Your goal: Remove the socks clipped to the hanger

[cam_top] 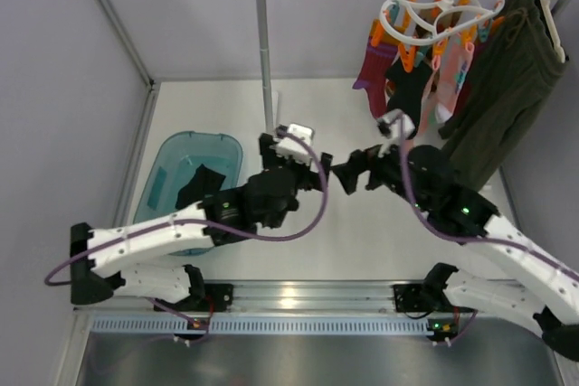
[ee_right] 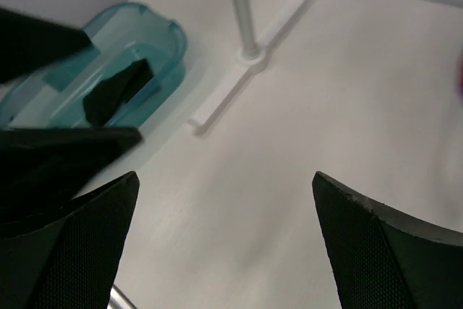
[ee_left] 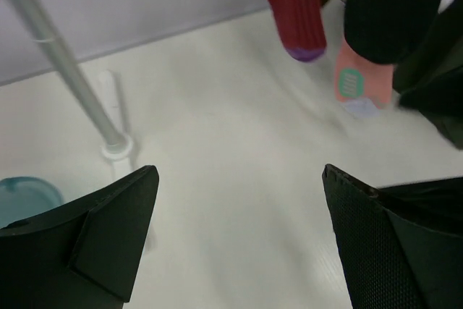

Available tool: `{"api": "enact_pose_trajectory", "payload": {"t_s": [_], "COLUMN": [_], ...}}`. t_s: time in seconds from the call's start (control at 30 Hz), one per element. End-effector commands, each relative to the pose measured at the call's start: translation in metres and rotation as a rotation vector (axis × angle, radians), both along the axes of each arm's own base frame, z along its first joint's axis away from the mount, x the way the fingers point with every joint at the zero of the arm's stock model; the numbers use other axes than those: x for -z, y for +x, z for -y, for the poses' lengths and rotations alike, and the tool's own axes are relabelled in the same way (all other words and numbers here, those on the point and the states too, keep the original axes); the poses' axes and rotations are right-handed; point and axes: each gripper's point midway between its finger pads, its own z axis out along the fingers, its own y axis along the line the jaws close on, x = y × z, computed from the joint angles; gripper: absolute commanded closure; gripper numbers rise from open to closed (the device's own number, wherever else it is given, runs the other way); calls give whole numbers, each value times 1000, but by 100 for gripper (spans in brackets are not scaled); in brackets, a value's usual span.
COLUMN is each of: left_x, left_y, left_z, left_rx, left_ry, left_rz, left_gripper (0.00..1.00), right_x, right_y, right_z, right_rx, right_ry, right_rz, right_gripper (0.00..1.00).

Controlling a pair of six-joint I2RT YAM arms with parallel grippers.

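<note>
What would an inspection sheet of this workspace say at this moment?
Surface: white table, with a tub on its left side and the rack's foot at the back.
Job's things: white hanger hooked on the rail; maroon sock, black sock and pink-and-white sock hang from its clips; a black piece, likely a sock, lies in the teal tub.
Clutter: olive garment hanging beside the hanger.
Grippers: left gripper open, nothing between its fingers; right gripper the same.
Cables: purple cables run along both arms; no snag seen.
Surroundings: rack pole, grey walls.
</note>
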Motion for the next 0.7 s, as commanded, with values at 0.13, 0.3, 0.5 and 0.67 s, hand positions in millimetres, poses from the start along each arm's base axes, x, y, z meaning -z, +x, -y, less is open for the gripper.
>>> {"api": "enact_pose_trajectory", "payload": {"t_s": [0.13, 0.3, 0.5, 0.67], "left_x": [3, -13, -3, 9], "left_y": [42, 72, 94, 102], "left_z": [149, 212, 250, 274], "left_rx": [298, 303, 280, 294], "left_ry": [-143, -144, -144, -153], "left_rz": [-47, 3, 18, 12], "left_gripper": [1, 1, 1, 1], "right_x": [-34, -61, -98, -104], "right_y": [-4, -12, -28, -27], "right_z": [170, 232, 260, 260], "right_rx": [593, 900, 1002, 999], "right_ry": [-113, -123, -58, -77], "right_rz": [59, 91, 165, 174], "right_gripper": [1, 0, 1, 1]}}
